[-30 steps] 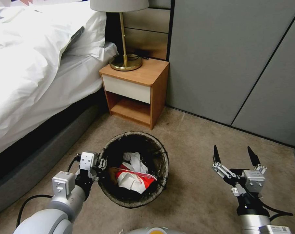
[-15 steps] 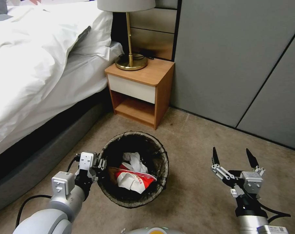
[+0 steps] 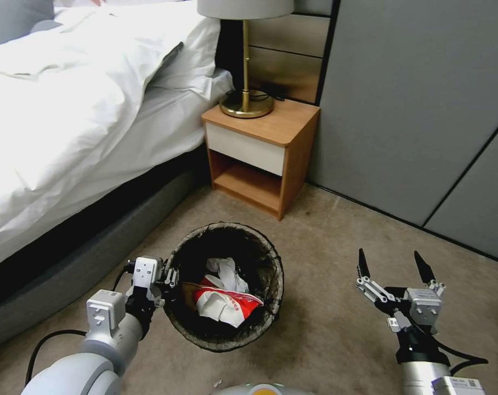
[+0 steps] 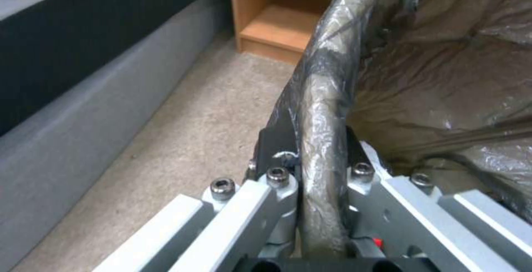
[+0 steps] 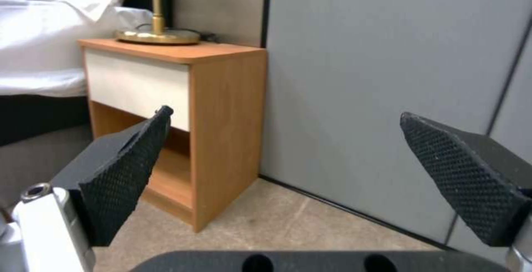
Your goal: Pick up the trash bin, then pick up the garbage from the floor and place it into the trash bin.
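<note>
My left tool (image 3: pixel 169 277) is clamped on the rim of the trash bin (image 3: pixel 225 340), one finger (image 4: pixel 275 139) outside the bag-wrapped lip and the other inside, as the left wrist view shows. The bin hangs from that single pinch on its side toward the bed (image 3: pixel 68 109), with the nightstand (image 3: pixel 260 159) beyond its far rim. Inside lie a crumpled red-and-white carton (image 3: pixel 227 304) and a wad of white tissue (image 3: pixel 224 271), with a brown scrap just beside them toward my left tool.

My right tool (image 3: pixel 391 263) is held on the other side of the bin, well apart from it, spread wide and gripping nothing; its two black textured pads (image 5: pixel 124 172) frame the nightstand and the grey wall panel (image 3: pixel 413 99) in the right wrist view. I see no litter on the carpet (image 3: pixel 326 247) around the bin.

The risk, as I judge it, is the grip itself: the dark liner bag (image 4: pixel 443 76) is folded between my fingers and the plastic rim, and slick film could let the bin slide or swing. A one-sided hold also invites tilting, which could tip the carton and tissue out onto the carpet. Any swing toward the bed could knock the bin against its grey base (image 3: pixel 57 285).
</note>
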